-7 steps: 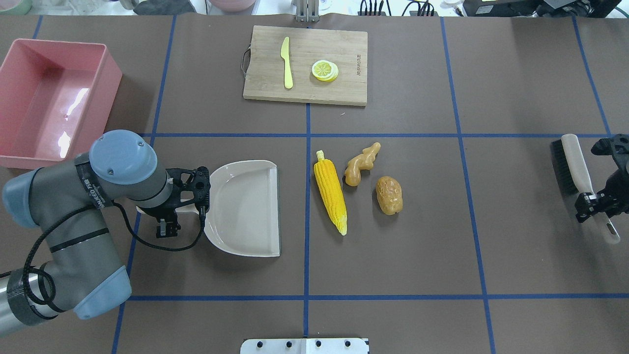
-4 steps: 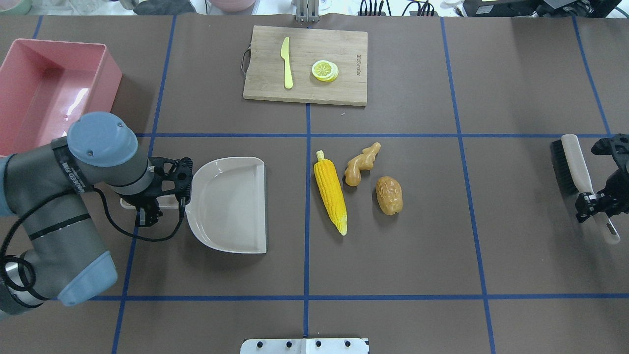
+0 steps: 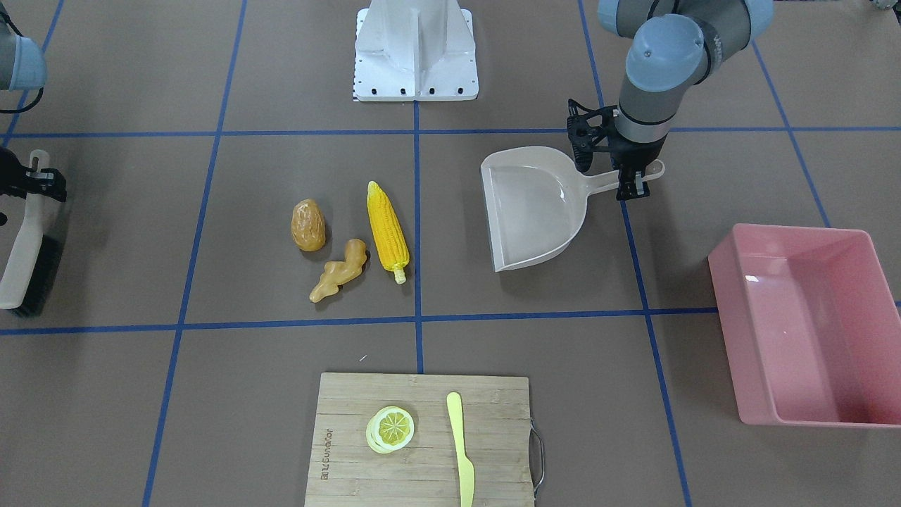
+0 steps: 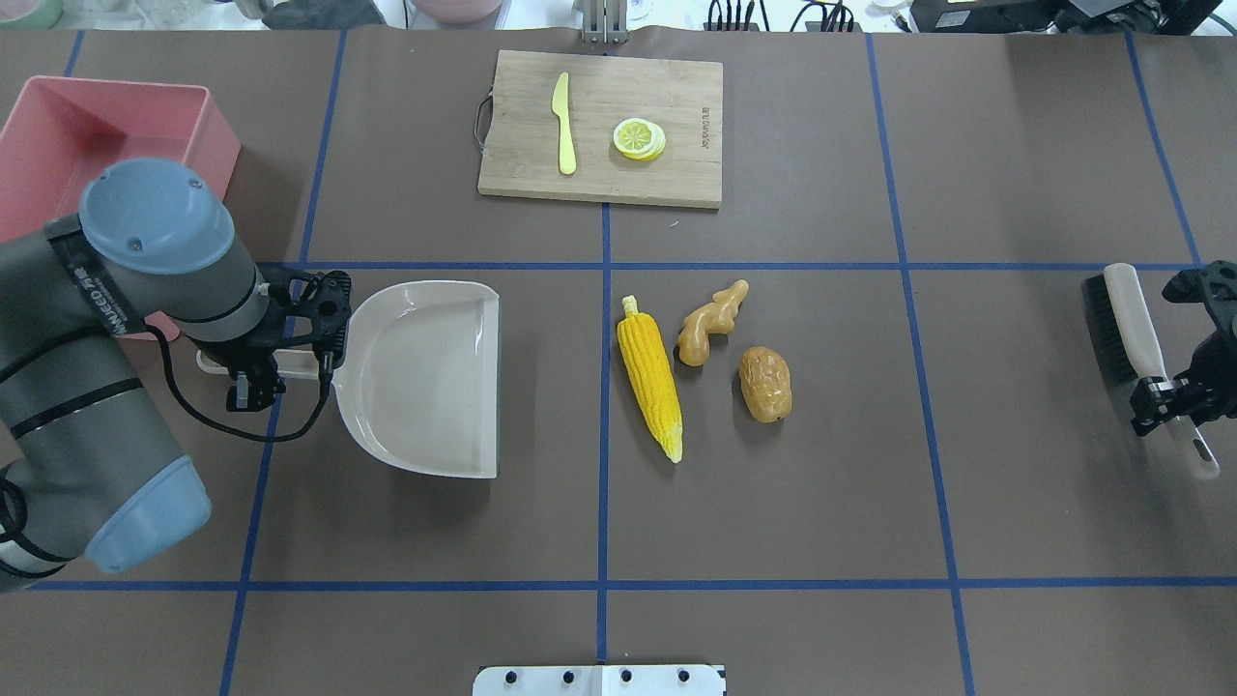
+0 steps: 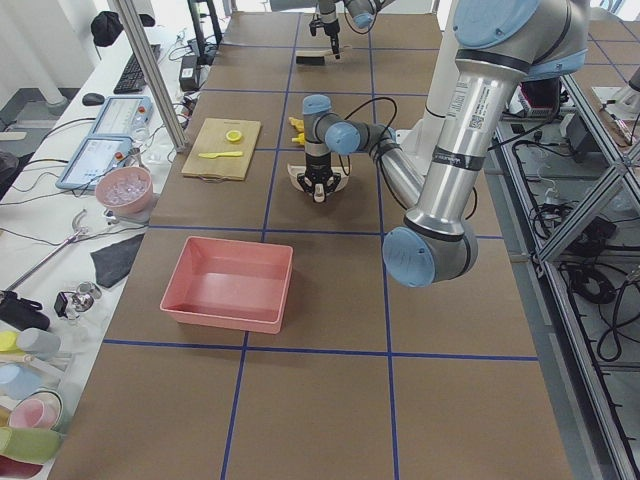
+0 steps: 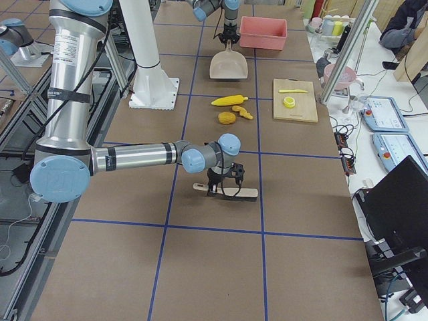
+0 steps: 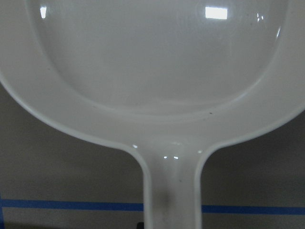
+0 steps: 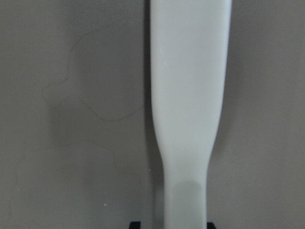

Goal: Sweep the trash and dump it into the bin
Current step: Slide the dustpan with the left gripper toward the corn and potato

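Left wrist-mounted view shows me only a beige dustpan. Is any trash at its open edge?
Observer: No. The yellow toy corn cob lies nearest, apart from the open edge of the beige plastic dustpan.
Operator: Where's the bin?
Observer: The pink rectangular plastic tub stands empty beyond the handle end, on the robot's left.
Operator: The brush?
Observer: The right end effector is part open around the beige-handled black-bristled brush, at the robot's far right.

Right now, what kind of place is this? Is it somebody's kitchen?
Probably a robot lab, not a real kitchen. Big robot arms work at a table marked with blue tape lines. The food is toys, like the corn cob, and screens sit alongside.
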Controlling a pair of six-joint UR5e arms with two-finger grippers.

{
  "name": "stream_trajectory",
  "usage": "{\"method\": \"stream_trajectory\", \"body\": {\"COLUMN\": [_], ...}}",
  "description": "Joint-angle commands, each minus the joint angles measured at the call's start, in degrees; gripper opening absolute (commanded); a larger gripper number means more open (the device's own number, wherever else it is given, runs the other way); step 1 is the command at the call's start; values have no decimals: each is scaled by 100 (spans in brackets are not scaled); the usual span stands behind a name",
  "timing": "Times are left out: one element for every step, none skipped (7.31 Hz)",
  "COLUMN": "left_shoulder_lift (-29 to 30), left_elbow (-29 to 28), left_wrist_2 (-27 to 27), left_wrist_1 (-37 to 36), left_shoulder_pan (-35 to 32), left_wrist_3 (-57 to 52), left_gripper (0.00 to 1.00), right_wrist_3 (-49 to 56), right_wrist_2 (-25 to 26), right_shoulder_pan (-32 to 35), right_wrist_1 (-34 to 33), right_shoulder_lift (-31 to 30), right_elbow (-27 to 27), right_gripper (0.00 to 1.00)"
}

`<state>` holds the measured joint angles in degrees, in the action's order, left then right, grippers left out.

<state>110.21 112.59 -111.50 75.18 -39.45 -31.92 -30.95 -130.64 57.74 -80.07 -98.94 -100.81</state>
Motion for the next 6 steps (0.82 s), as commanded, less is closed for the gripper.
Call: {"method": "stream_trajectory", "body": {"left_shoulder_lift": [508,754,991,1020,1142,1178], "left_elbow": [-228,-472,-771,-939,-1106,-1203], "left_wrist_2": [5,-21,-82,-466,-600,-732], "left_wrist_1": [-353,-468,-496,-479,-461,-443], "left_shoulder_pan": [-141,-177,-177,-195,-230,-256], "left_wrist_3": [-8,-8,-8,-8,-16,-16], "left_gripper": [0,0,0,0,0,0], "right_wrist_3": [1,1,1,-17,-8,-8], "right_wrist_2": [3,3,3,21,38,30], "right_shoulder_pan": [9,27,27,36,36,36], "right_wrist_1": [0,-18,-44,-70,-71,-79], "right_shoulder_lift": [-11,-11,-11,-11,-11,-11], "right_elbow": [-9,-18,-18,-9,-9,-9], "right_gripper": [53,46,34,25,11,0]}}
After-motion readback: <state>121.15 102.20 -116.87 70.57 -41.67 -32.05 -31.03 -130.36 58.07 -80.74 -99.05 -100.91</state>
